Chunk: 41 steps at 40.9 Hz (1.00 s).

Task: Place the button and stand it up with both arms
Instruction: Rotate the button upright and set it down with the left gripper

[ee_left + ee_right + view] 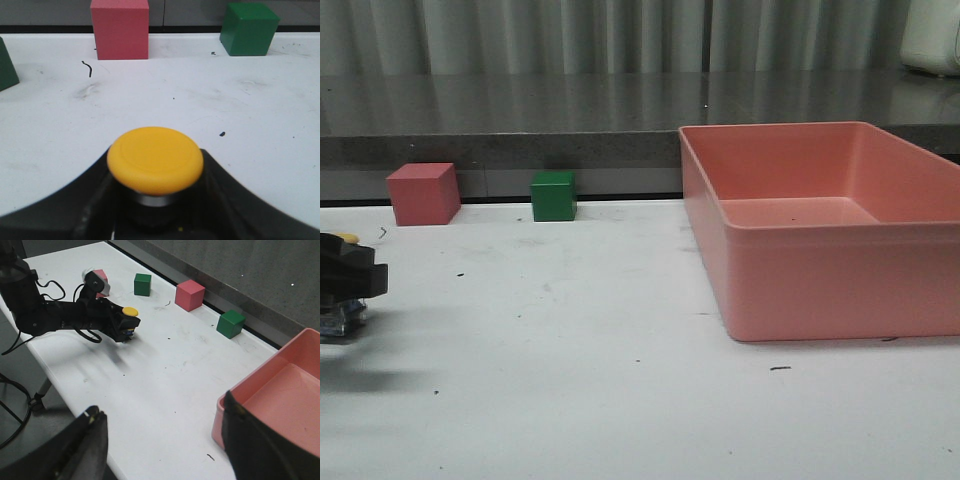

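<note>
- Front view: the left gripper [345,285] enters at the left edge, low over the white table [620,380]. A sliver of yellow cap shows above it and bluish-silver terminals below, so the button [342,318] sits in its jaws at the table's left side, at or just above the surface; contact cannot be told.
- Front view: a red cube [423,194] and a green cube [554,196] stand apart along the far table edge. A pink bin [840,290] occupies the right side. The right gripper is out of frame.
- Left wrist view: the button [155,159] fills the lower centre, yellow cap upward and level. The black fingers [235,195] close against its base from both sides, so the gripper is clamped on the button.
- Left wrist view: the red cube [120,29] and green cube [249,29] stand beyond the button. A second green cube [7,67] is cut by the frame edge. Small dark specks mark the table [200,100].
- Right wrist view: the right gripper [165,440] hangs high, well apart from the button, fingers spread wide with nothing between them.
- Right wrist view: the left gripper [120,325] holds the button [130,313], cap up, at the table's left side.
- Right wrist view: two green cubes [143,284] [230,323] flank the red cube [190,295] along the far edge; the bin [280,400] lies beside the right fingers.
</note>
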Tool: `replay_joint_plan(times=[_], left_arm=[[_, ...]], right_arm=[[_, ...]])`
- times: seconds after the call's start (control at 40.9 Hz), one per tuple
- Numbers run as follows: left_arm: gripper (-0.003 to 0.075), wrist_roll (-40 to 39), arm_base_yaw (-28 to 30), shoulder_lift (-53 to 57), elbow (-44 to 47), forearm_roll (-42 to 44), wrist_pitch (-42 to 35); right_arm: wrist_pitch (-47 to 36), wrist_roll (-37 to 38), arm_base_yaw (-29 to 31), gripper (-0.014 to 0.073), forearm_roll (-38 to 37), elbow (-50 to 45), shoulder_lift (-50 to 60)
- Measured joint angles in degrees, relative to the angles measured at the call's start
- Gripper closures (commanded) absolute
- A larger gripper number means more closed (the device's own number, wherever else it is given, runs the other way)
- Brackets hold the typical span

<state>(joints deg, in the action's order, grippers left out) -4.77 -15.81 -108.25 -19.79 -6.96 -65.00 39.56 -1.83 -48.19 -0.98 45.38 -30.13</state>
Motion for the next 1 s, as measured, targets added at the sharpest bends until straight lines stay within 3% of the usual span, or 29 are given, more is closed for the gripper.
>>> replay_joint_plan(times=[0.416, 0.758, 0.905, 1.003], left_arm=[[0.0224, 0.0, 0.0, 0.0, 0.4, 2.7, -0.2], [0.0220, 0.0, 0.0, 1.6, 3.2, 0.0, -0.2], [0.0225, 0.0, 0.0, 6.2, 5.1, 0.0, -0.1], [0.0225, 0.0, 0.0, 10.8, 5.4, 0.0, 3.9]], right_arm=[[0.0, 0.0, 0.0, 0.0087, 0.0, 0.0, 0.0], [0.0, 0.0, 0.0, 0.0087, 0.0, 0.0, 0.0], [0.0, 0.0, 0.0, 0.0087, 0.0, 0.0, 0.0], [0.0, 0.0, 0.0, 0.0087, 0.0, 0.0, 0.0]])
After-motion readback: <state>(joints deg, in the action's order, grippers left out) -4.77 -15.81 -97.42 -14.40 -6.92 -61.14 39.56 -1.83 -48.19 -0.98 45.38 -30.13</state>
